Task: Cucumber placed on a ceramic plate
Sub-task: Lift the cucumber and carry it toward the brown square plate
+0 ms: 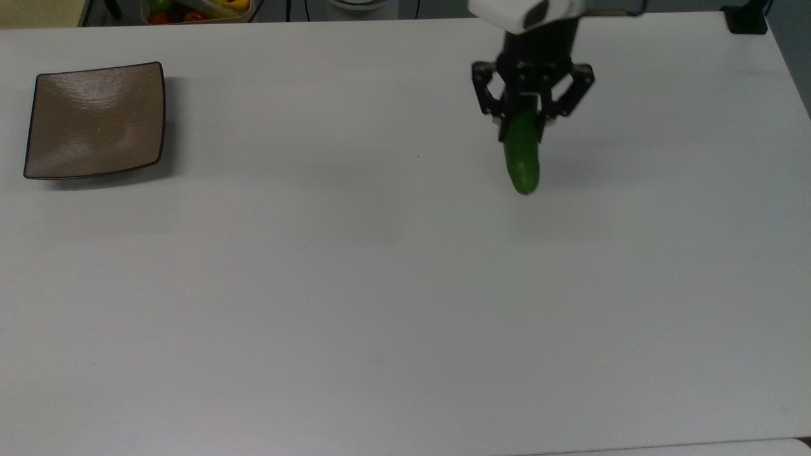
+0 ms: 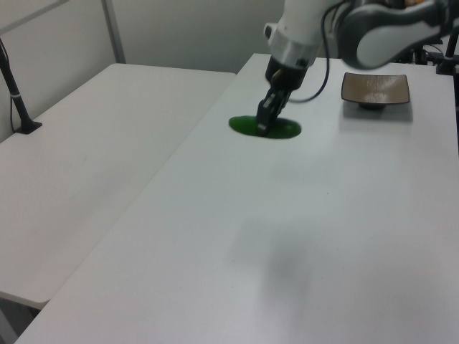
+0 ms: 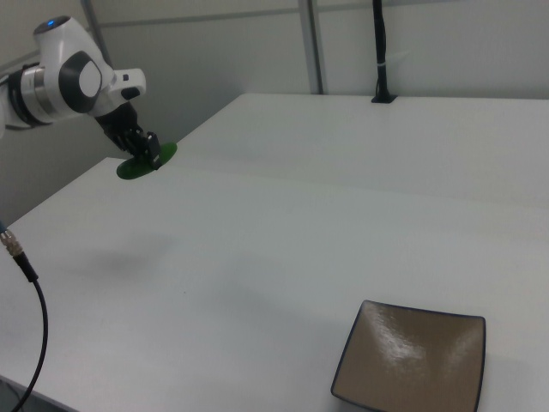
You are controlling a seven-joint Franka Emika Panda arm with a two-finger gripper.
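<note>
Top view: cucumber [image 1: 523,158] clamped crosswise between the jaws.

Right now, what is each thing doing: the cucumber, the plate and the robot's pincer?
Cucumber: gripped near its middle, lifted off the white table, lying roughly level.
Ceramic plate: empty, flat on the table, far from the cucumber toward the top view's left.
Pincer: shut on the cucumber, pointing down, up in the air.
</note>
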